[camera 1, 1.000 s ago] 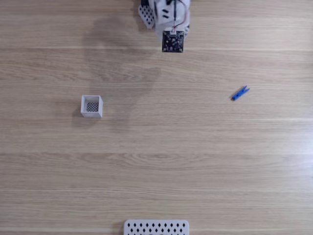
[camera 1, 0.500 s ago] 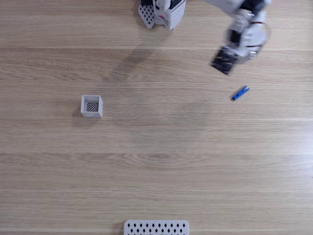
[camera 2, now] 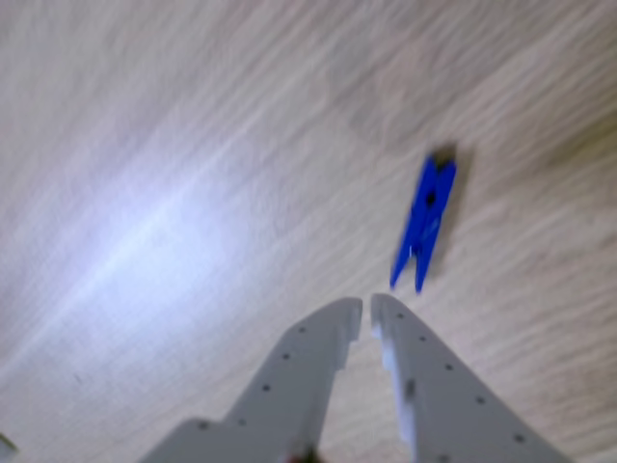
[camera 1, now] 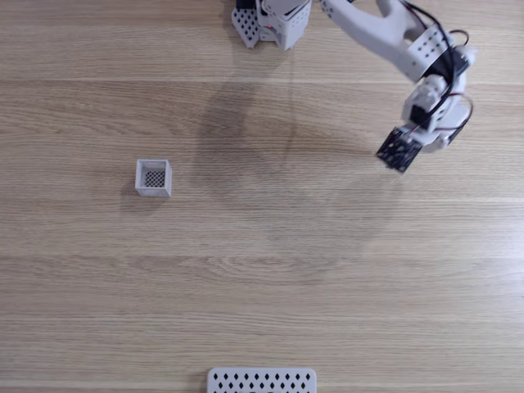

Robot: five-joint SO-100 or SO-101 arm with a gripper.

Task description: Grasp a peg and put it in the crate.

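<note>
Fixed view, seen from above: the white arm reaches from the top centre of the frame toward the right, its dark end at right of centre over the wooden tabletop. The crate, a small white open box with a dark mesh bottom, stands at left of centre, well apart from the arm. A white panel with diamond holes lies at the bottom edge.

Other view: the hand enters from the bottom, its two grey fingers nearly closed with a thin gap at the tips, holding nothing. The blue peg lies flat on the tabletop just above and right of the fingertips, untouched.
</note>
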